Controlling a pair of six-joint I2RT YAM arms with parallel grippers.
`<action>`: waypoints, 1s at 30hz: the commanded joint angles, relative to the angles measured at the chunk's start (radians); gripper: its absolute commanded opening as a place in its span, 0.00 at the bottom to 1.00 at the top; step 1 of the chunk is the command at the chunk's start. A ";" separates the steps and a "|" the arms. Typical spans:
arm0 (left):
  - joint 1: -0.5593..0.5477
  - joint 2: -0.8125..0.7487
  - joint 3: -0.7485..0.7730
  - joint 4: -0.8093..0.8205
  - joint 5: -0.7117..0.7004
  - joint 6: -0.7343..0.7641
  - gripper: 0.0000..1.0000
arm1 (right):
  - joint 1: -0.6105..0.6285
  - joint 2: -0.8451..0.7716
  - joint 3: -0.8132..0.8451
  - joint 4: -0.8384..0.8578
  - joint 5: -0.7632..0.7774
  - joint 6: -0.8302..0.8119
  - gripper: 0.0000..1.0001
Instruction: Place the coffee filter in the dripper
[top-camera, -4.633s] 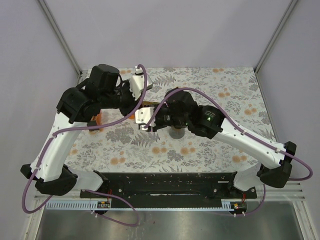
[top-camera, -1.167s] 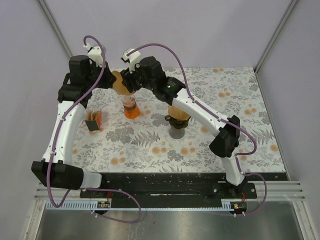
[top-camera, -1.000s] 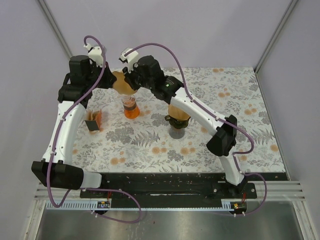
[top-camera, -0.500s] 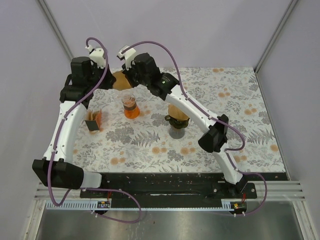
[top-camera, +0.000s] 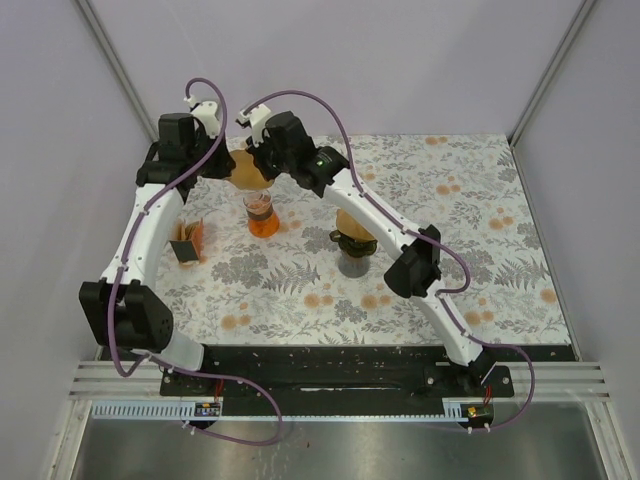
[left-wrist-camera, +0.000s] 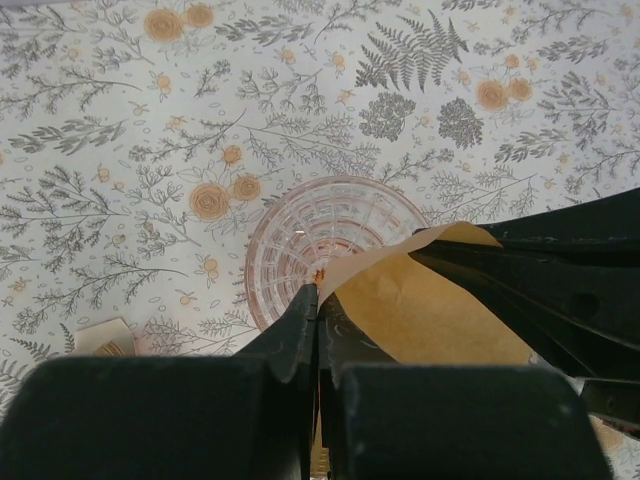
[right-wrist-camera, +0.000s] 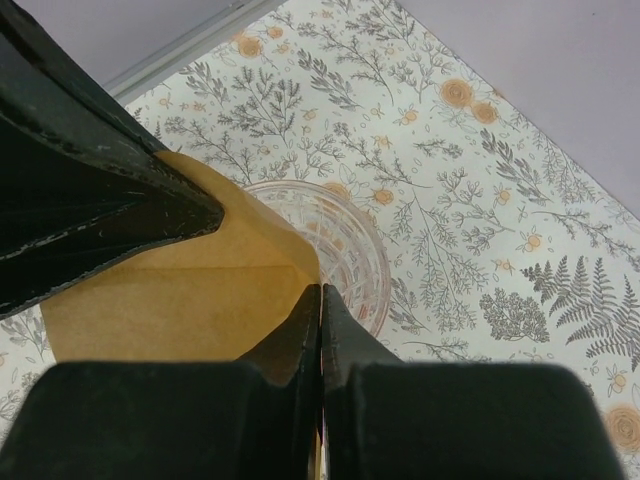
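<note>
both arms, left arm (top-camera: 150, 220) and right arm (top-camera: 375, 212), have folded inward since a second ago. the left gripper (left-wrist-camera: 318, 305) and right gripper (right-wrist-camera: 321, 300) each pinch the brown paper coffee filter (top-camera: 247, 172), which is lifted over a clear glass flask of orange liquid toward the back left of the floral tablecloth (top-camera: 480, 200). the dark olive cone dripper (top-camera: 350, 245) stands mid-table, well apart. open cloth lies to the right.

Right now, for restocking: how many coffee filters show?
More than 2: one filter held by left gripper and right gripper above the flask; second filter in the dripper; several in the holder at the left. More may be hidden.
</note>
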 joint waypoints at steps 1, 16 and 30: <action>0.009 0.034 0.018 0.055 -0.008 0.000 0.00 | -0.020 0.020 0.055 0.028 -0.015 0.005 0.03; 0.015 0.117 0.035 0.047 0.005 0.001 0.00 | -0.023 -0.044 -0.008 0.036 0.011 -0.029 0.61; 0.017 0.088 0.055 0.038 -0.019 0.040 0.52 | -0.023 -0.072 -0.040 0.062 0.005 -0.024 0.63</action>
